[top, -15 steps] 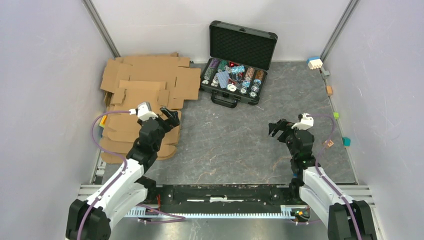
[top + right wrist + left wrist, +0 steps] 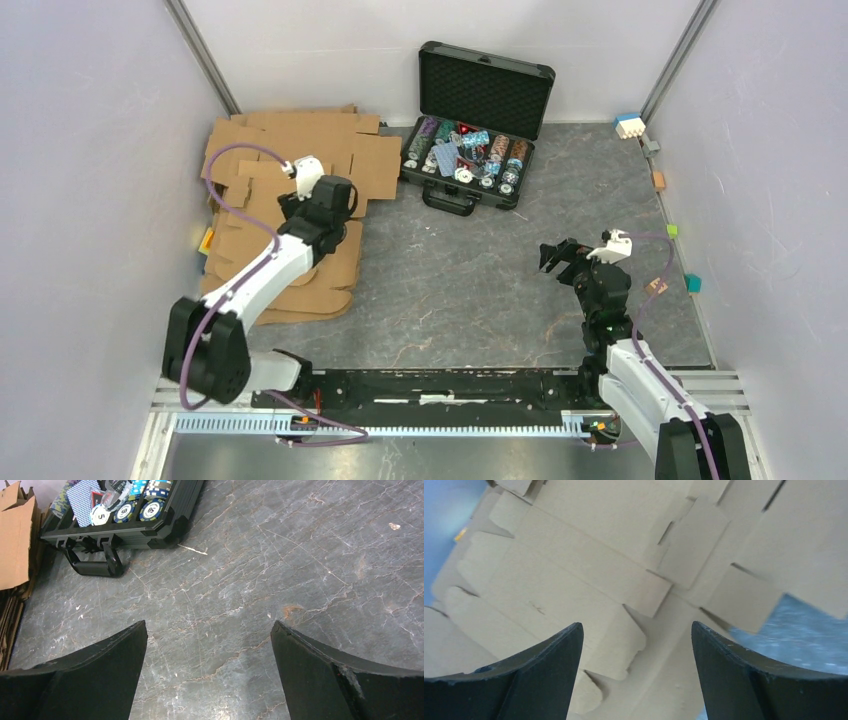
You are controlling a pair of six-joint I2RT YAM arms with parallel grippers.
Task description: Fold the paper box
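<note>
Flap edges of paper box (image 2: 574, 575) lie under open L fingers (image 2: 549, 675); R fingers (image 2: 100, 675) open above table (image 2: 300, 555).

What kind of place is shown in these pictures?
Probably a robot test cell in a lab: plain pale walls enclose a grey marbled tabletop, with a stack of flat brown die-cut cardboard sheets and an open black case of poker chips.

Black chip case (image 2: 478, 150): lid open, upright, well ahead and left of the right gripper (image 2: 551, 257). Small coloured blocks (image 2: 693, 283) to its right.
</note>
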